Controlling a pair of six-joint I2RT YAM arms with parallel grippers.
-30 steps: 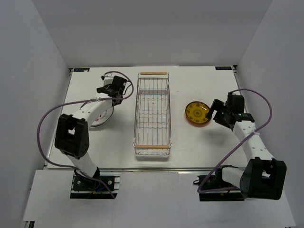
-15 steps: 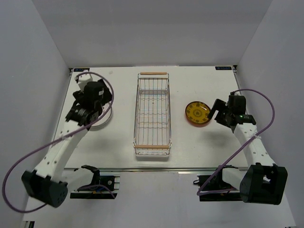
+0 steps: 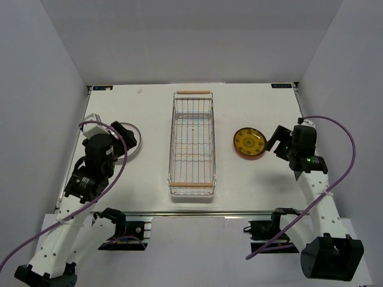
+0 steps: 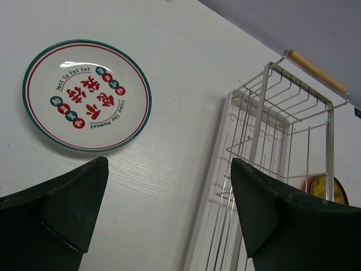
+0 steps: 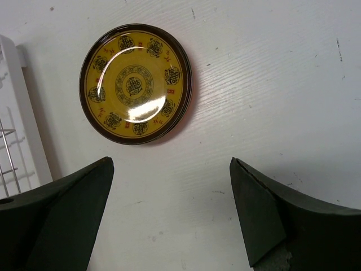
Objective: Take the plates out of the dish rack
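Observation:
The dish rack (image 3: 192,143) stands in the middle of the table with no plates in it. A white plate with a dark-green rim (image 4: 87,95) lies flat on the table left of the rack, partly hidden by my left arm in the top view (image 3: 134,145). A yellow dotted plate (image 5: 135,83) lies flat right of the rack (image 3: 249,143). My left gripper (image 4: 168,166) is open and empty, above the table on the near side of the white plate (image 3: 121,136). My right gripper (image 5: 169,164) is open and empty, beside the yellow plate (image 3: 277,142).
The rack's wire wall and far wooden handle (image 4: 316,72) fill the right of the left wrist view. The rack's white edge (image 5: 17,113) shows at the left of the right wrist view. Grey walls enclose the table on three sides.
My left arm has risen higher above the table. My right gripper has drawn back slightly to the right.

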